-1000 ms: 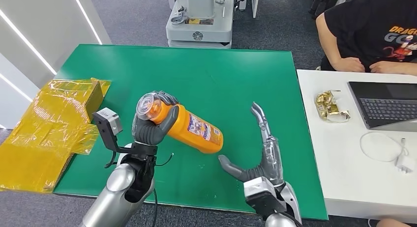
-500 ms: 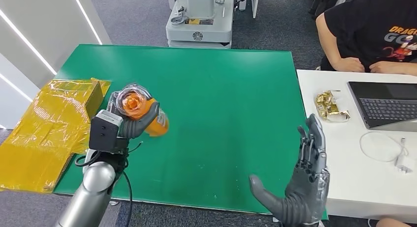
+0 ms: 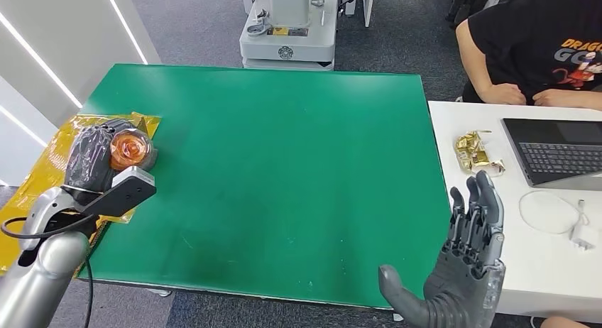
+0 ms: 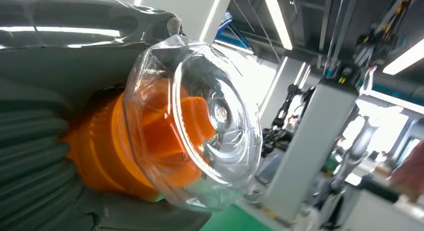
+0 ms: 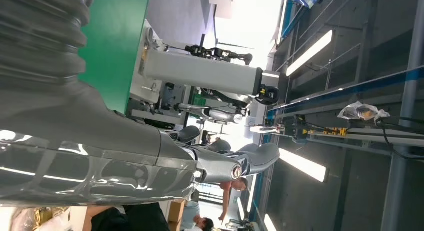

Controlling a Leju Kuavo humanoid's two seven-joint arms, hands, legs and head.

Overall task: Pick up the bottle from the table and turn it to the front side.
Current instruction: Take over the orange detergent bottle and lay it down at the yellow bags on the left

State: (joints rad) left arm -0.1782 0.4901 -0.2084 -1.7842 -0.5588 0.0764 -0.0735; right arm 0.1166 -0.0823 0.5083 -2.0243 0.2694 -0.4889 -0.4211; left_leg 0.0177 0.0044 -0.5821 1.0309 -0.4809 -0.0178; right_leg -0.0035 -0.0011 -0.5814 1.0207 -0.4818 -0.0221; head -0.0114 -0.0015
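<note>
- The left hand (image 3: 89, 157) grips the orange plastic bottle with a clear domed cap (image 3: 131, 150), held off the green desk (image 3: 284, 165) above its left edge, cap toward the head camera.
- The right hand (image 3: 461, 271) holds nothing; its fingers are spread, near the desk's right front corner.
- Risk: the label side faces away from the camera, so front orientation may go unverified.
- Risk: the bottle could slip from the grip onto the yellow plastic sheet (image 3: 42, 200) if the wrist rotates too quickly.

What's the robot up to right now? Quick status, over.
Left hand holds the orange bottle, cap toward camera. Right hand open, fingers up. Green table poses no obstruction.
</note>
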